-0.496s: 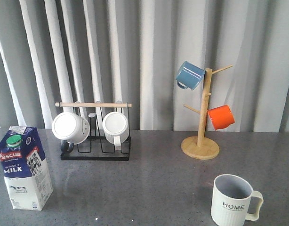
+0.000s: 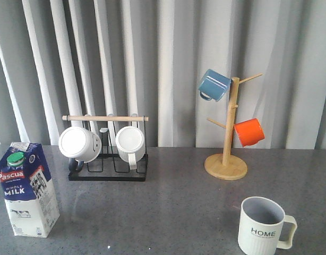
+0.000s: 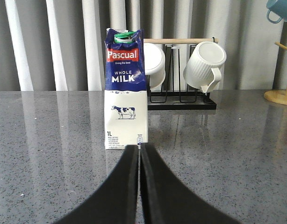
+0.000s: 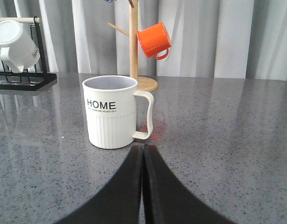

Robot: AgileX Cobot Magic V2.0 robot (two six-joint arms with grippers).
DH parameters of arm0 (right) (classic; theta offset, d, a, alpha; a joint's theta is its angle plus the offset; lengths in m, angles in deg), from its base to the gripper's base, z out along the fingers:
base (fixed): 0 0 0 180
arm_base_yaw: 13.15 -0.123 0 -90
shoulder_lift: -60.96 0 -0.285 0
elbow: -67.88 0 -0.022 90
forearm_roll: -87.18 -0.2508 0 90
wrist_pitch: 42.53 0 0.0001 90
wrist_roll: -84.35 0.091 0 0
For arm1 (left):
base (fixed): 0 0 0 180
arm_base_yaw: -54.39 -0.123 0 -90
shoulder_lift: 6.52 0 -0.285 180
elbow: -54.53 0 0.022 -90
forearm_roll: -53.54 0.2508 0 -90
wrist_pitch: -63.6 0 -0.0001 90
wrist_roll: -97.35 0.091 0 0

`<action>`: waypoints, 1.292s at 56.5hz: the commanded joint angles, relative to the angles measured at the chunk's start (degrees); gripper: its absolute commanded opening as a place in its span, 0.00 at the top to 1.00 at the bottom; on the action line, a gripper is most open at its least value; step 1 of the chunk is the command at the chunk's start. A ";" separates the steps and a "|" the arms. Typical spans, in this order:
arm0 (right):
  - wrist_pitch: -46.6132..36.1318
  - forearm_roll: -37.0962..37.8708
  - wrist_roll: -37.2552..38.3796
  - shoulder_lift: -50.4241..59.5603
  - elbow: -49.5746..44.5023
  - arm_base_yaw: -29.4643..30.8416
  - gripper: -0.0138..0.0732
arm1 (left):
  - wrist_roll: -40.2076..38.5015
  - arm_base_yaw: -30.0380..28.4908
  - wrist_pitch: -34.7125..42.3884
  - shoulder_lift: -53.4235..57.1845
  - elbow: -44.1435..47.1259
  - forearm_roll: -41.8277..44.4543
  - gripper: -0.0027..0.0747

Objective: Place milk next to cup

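Observation:
The milk carton [image 2: 27,189], white and dark blue with a green cap, stands upright at the front left of the grey table; it also shows in the left wrist view [image 3: 126,89]. The cream ribbed cup [image 2: 262,226] with "HOME" lettering stands at the front right, handle to the right; it also shows in the right wrist view [image 4: 111,112]. My left gripper [image 3: 139,148] is shut and empty, a short way in front of the carton. My right gripper [image 4: 143,147] is shut and empty, just short of the cup's handle. Neither gripper shows in the front view.
A black wire rack [image 2: 107,159] with a wooden bar holds two plain white mugs [image 2: 79,144] at the back left. A wooden mug tree [image 2: 226,159] at the back right carries a blue mug [image 2: 213,85] and an orange mug [image 2: 249,132]. A curtain hangs behind.

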 commanded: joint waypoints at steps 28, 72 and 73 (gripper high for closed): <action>-11.14 0.02 0.25 0.97 -0.41 0.35 0.85 | -0.17 -0.09 6.14 0.64 -1.60 -0.19 0.97; -4.92 -2.38 2.30 -39.25 31.81 0.35 0.85 | -0.25 0.79 -7.58 -39.85 -41.09 -3.65 0.97; -4.92 -2.28 2.30 -39.73 31.81 0.35 0.85 | -0.25 0.79 -7.58 -40.12 -41.09 -3.65 0.97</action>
